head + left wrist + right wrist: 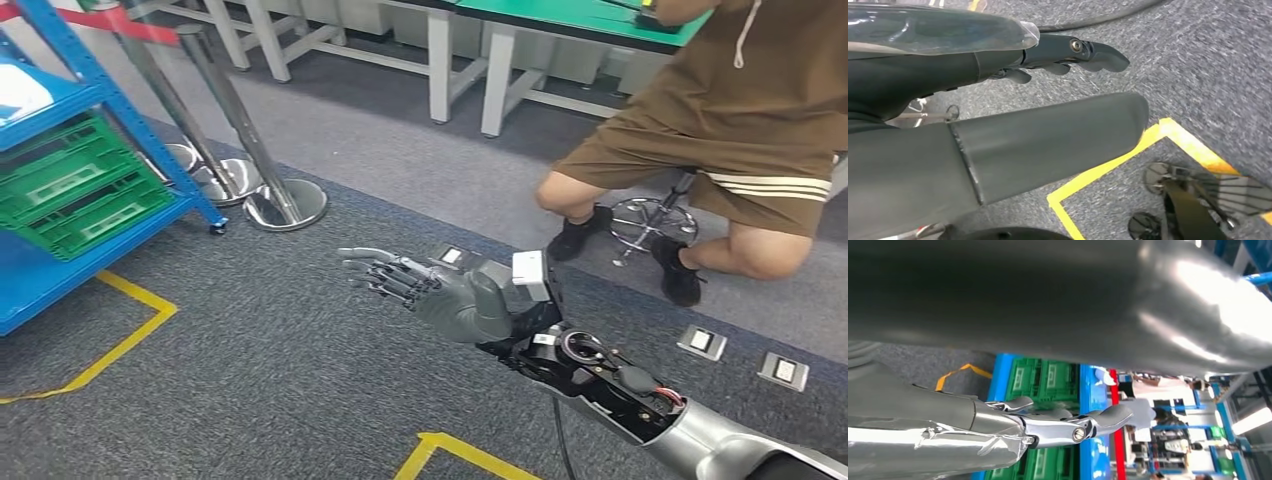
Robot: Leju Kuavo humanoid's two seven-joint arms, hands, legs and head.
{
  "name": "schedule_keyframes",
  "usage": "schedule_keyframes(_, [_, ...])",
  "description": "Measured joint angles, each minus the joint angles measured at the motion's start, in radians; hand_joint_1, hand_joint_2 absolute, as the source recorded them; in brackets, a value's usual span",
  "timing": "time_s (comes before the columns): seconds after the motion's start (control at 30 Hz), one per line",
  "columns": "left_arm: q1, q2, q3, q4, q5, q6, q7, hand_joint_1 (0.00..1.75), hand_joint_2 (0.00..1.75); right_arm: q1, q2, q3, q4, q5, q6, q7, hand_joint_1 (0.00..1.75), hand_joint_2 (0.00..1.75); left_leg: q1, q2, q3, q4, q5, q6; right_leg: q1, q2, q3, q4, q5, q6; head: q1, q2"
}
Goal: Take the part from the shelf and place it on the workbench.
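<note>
Right hand [440, 290] mid-frame in head view, extended over grey carpet [250, 370], fingers spread wide, holding nothing. Left hand [1048, 100] hanging above carpet in left wrist view, fingers loosely extended, nothing in grasp. Blue shelf [60, 100] at upper left, green crates [75, 185] on it; cannot tell which item is part. Green tabletop [560, 20] at top. Seated person [720, 110] upper right. Two stanchion bases [285, 205] beside shelf.

Looking down from high at carpet [250, 380] and blue shelf [60, 250]; riding close behind each wrist, left facing floor, right sharing the shelf's green crates [1048, 380].
</note>
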Motion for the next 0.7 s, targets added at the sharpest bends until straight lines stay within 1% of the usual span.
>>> schedule_keyframes(0.03, [-0.002, 0.001, -0.001, 0.000, -0.001, 0.000, 0.000, 0.00, 0.00, 0.000, 0.000, 0.000, 0.000, 0.002, -0.002, 0.001, 0.00, 0.00, -0.002, 0.016, 0.024, -0.046, 0.013, 0.007, 0.003, -0.008, 0.004, 0.000, -0.005, 0.006, -0.002, 0.000])
schedule_keyframes(0.07, [-0.003, 0.001, -0.003, 0.000, -0.002, 0.000, 0.000, 0.00, 0.00, 0.000, 0.000, 0.000, 0.000, 0.004, -0.004, 0.003, 0.00, 0.00, -0.005, 0.025, 0.035, -0.068, 0.014, 0.016, 0.007, -0.017, 0.008, 0.000, -0.009, 0.013, -0.001, 0.000])
schedule_keyframes(0.1, [-0.003, 0.001, -0.005, 0.000, -0.003, 0.000, 0.000, 0.00, 0.00, 0.000, 0.000, 0.001, 0.000, 0.006, -0.006, 0.004, 0.00, 0.00, -0.009, 0.018, 0.036, -0.073, 0.009, 0.026, 0.009, -0.026, 0.012, 0.000, -0.013, 0.019, 0.001, 0.000])
schedule_keyframes(0.13, [-0.003, 0.002, -0.006, 0.000, -0.005, 0.000, 0.000, 0.00, 0.00, 0.000, 0.000, 0.001, -0.001, 0.008, -0.009, 0.006, 0.00, 0.00, -0.008, 0.007, 0.037, -0.072, 0.007, 0.036, 0.009, -0.035, 0.017, -0.002, -0.017, 0.025, 0.006, 0.000])
schedule_keyframes(0.17, [-0.001, 0.001, -0.008, 0.000, -0.006, 0.000, -0.001, 0.00, 0.00, 0.000, 0.000, 0.002, -0.002, 0.010, -0.012, 0.007, 0.00, 0.00, -0.007, -0.004, 0.039, -0.074, 0.006, 0.043, 0.006, -0.031, 0.019, 0.004, -0.026, 0.031, 0.009, 0.000])
schedule_keyframes(0.2, [0.000, 0.001, -0.009, 0.000, -0.006, 0.000, -0.001, 0.00, 0.00, 0.000, 0.000, 0.002, -0.002, 0.012, -0.015, 0.008, 0.00, 0.00, -0.006, -0.014, 0.042, -0.075, 0.005, 0.050, 0.003, -0.014, 0.013, 0.025, -0.044, 0.034, 0.011, 0.000])
schedule_keyframes(0.23, [-0.001, 0.001, -0.010, 0.000, -0.007, -0.001, -0.001, 0.00, 0.00, 0.001, -0.001, 0.001, -0.003, 0.014, -0.019, 0.009, 0.00, 0.00, -0.004, -0.025, 0.046, -0.077, 0.005, 0.057, 0.001, 0.010, -0.005, 0.070, -0.071, 0.037, 0.016, 0.000])
schedule_keyframes(0.27, [-0.001, 0.002, -0.012, 0.000, -0.007, -0.002, -0.001, 0.00, 0.00, 0.002, -0.001, 0.001, -0.004, 0.015, -0.022, 0.010, 0.00, 0.00, -0.004, -0.035, 0.047, -0.078, 0.004, 0.061, 0.000, 0.038, -0.035, 0.135, -0.104, 0.037, 0.022, 0.000])
schedule_keyframes(0.3, [-0.002, 0.002, -0.013, 0.000, -0.008, -0.004, -0.001, 0.00, 0.00, 0.004, -0.002, 0.001, -0.004, 0.017, -0.024, 0.011, 0.00, 0.00, -0.006, -0.045, 0.049, -0.078, 0.003, 0.066, 0.001, 0.055, -0.072, 0.211, -0.136, 0.037, 0.027, 0.000])
schedule_keyframes(0.33, [-0.003, 0.002, -0.014, 0.000, -0.009, -0.005, -0.002, 0.00, 0.00, 0.007, -0.002, 0.001, -0.004, 0.018, -0.027, 0.012, 0.00, 0.00, -0.008, -0.059, 0.050, -0.077, 0.002, 0.069, 0.001, 0.063, -0.106, 0.275, -0.155, 0.037, 0.031, 0.000])
schedule_keyframes(0.37, [-0.003, 0.002, -0.014, 0.000, -0.009, -0.005, -0.002, 0.00, 0.00, 0.010, -0.003, 0.002, -0.004, 0.019, -0.027, 0.013, 0.00, 0.00, -0.010, -0.073, 0.052, -0.077, 0.001, 0.070, 0.002, 0.067, -0.128, 0.310, -0.156, 0.036, 0.034, 0.000])
schedule_keyframes(0.4, [-0.003, 0.001, -0.015, 0.000, -0.010, -0.006, -0.002, 0.00, 0.00, 0.012, -0.003, 0.002, -0.004, 0.020, -0.028, 0.013, 0.00, 0.00, -0.011, -0.088, 0.056, -0.077, -0.001, 0.071, 0.003, 0.069, -0.131, 0.303, -0.135, 0.033, 0.035, 0.000])
schedule_keyframes(0.43, [-0.003, 0.001, -0.016, 0.000, -0.010, -0.006, -0.002, 0.00, 0.00, 0.012, -0.003, 0.002, -0.004, 0.021, -0.029, 0.014, 0.00, 0.00, -0.012, -0.104, 0.060, -0.077, -0.002, 0.071, 0.003, 0.075, -0.117, 0.258, -0.095, 0.029, 0.037, 0.000])
schedule_keyframes(0.47, [-0.002, 0.000, -0.016, 0.000, -0.010, -0.006, -0.002, 0.00, 0.00, 0.011, -0.003, 0.002, -0.004, 0.021, -0.030, 0.014, 0.00, 0.00, -0.012, -0.118, 0.064, -0.077, -0.004, 0.070, 0.004, 0.092, -0.092, 0.189, -0.049, 0.024, 0.040, 0.000])
schedule_keyframes(0.5, [-0.003, 0.000, -0.018, 0.000, -0.011, -0.007, -0.002, 0.00, 0.00, 0.011, -0.003, 0.002, -0.004, 0.021, -0.031, 0.014, 0.00, 0.00, -0.013, -0.131, 0.065, -0.075, -0.005, 0.067, 0.004, 0.118, -0.069, 0.122, -0.014, 0.018, 0.042, 0.000])
schedule_keyframes(0.53, [-0.004, -0.001, -0.020, 0.000, -0.011, -0.007, -0.002, 0.00, 0.00, 0.011, -0.003, 0.002, -0.004, 0.022, -0.031, 0.014, 0.00, 0.00, -0.012, -0.144, 0.063, -0.073, -0.006, 0.064, 0.004, 0.140, -0.049, 0.069, 0.005, 0.014, 0.044, 0.000])
schedule_keyframes(0.57, [-0.004, -0.002, -0.021, 0.000, -0.012, -0.007, -0.002, 0.00, 0.00, 0.011, -0.003, 0.002, -0.004, 0.022, -0.032, 0.014, 0.00, 0.00, -0.011, -0.155, 0.058, -0.072, -0.004, 0.059, 0.004, 0.156, -0.036, 0.038, 0.011, 0.010, 0.044, 0.000])
schedule_keyframes(0.6, [-0.004, -0.002, -0.023, 0.000, -0.012, -0.008, -0.002, 0.00, 0.00, 0.010, -0.003, 0.002, -0.004, 0.022, -0.032, 0.014, 0.00, 0.00, -0.009, -0.166, 0.053, -0.072, -0.002, 0.052, 0.005, 0.158, -0.030, 0.027, 0.006, 0.008, 0.044, 0.000])
schedule_keyframes(0.63, [-0.001, -0.002, -0.024, 0.000, -0.013, -0.008, -0.002, 0.00, 0.00, 0.008, -0.003, 0.003, -0.005, 0.023, -0.031, 0.014, 0.00, 0.00, -0.007, -0.177, 0.049, -0.074, 0.002, 0.045, 0.005, 0.149, -0.023, 0.019, 0.005, 0.005, 0.045, 0.000])
schedule_keyframes(0.67, [0.002, -0.002, -0.025, 0.000, -0.013, -0.008, -0.002, 0.00, 0.00, 0.006, -0.003, 0.003, -0.005, 0.023, -0.031, 0.014, 0.00, 0.00, -0.007, -0.173, 0.047, -0.072, 0.001, 0.039, 0.005, 0.138, -0.019, 0.015, 0.008, 0.001, 0.044, 0.000])
schedule_keyframes(0.7, [0.004, -0.002, -0.025, 0.000, -0.013, -0.008, -0.002, 0.00, 0.00, 0.004, -0.003, 0.003, -0.005, 0.025, -0.031, 0.014, 0.00, 0.00, -0.008, -0.154, 0.040, -0.060, -0.007, 0.033, 0.003, 0.126, -0.015, 0.009, 0.011, -0.004, 0.039, 0.000])
